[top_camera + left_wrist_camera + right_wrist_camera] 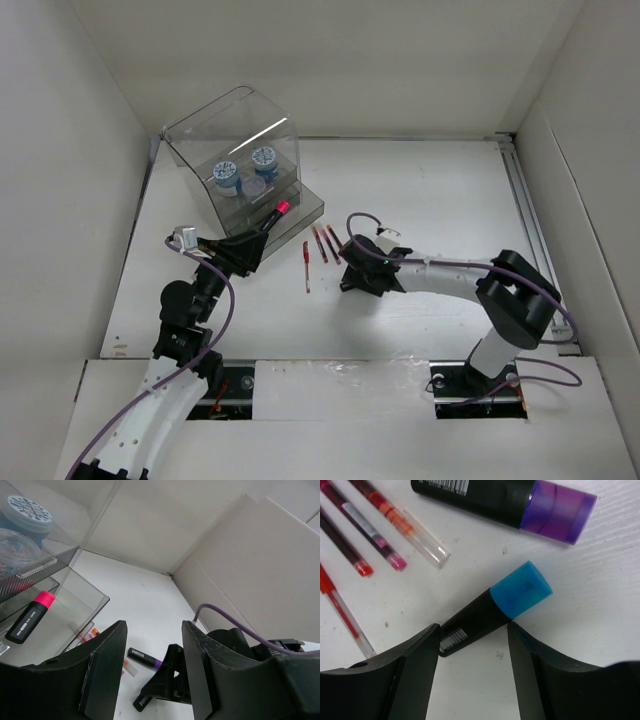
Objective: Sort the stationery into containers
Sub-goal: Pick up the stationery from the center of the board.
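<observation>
Roughly halfway, by my read. Inside the clear box (215, 125): 2 tubs (227, 177) w/ patterned lids. A 3rd is possibly the clear-lidded thing beside them, can't tell for sure. Pink marker (30, 617) lies in the pulled-out drawer (85, 595) at the box's base, so that one's in.

Left on the tabletop (420, 200): blue marker (490, 612), purple marker (505, 495) and the red pens (306, 268), none sorted yet.

Left tool (152, 640) sits just in front of the drawer, fingers spread wide, nothing betw. them.

Right tool (474, 630) is low over the blue marker, fingers apart and straddling its barrel. The marker lies flat on the tabletop, diagonal across the gap, not clamped as far as I can see. Purple marker is just beyond it and the pens are off to one side. Blue looks like the next pick.
</observation>
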Controlling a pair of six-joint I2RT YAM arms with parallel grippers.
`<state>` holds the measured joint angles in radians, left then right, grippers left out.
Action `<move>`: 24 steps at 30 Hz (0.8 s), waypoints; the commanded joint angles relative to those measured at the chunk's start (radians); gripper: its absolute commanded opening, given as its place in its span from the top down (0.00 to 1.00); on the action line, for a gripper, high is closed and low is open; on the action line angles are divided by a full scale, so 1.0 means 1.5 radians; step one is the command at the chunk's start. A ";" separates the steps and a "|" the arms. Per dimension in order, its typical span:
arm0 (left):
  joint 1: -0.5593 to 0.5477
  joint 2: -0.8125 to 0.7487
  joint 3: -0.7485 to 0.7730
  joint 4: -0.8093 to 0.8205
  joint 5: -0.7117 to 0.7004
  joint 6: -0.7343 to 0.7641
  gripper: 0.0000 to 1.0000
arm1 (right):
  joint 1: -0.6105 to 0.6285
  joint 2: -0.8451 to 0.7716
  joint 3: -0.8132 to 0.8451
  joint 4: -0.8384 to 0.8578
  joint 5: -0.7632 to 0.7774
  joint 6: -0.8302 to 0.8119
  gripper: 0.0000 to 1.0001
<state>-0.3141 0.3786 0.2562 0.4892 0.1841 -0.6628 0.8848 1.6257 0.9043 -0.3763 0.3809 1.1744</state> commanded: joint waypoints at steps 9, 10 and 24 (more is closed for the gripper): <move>-0.003 0.001 0.000 0.035 0.013 0.000 0.55 | 0.010 0.086 0.031 -0.106 0.065 0.048 0.53; -0.003 0.001 0.000 0.035 0.013 0.000 0.55 | 0.010 0.086 0.019 -0.106 0.065 0.049 0.54; -0.003 0.001 0.000 0.041 0.019 0.000 0.55 | 0.072 0.062 -0.001 -0.134 0.043 0.081 0.68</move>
<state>-0.3141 0.3786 0.2562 0.4896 0.1867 -0.6628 0.9779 1.6691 0.9352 -0.4526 0.4831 1.2778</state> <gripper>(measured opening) 0.444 0.357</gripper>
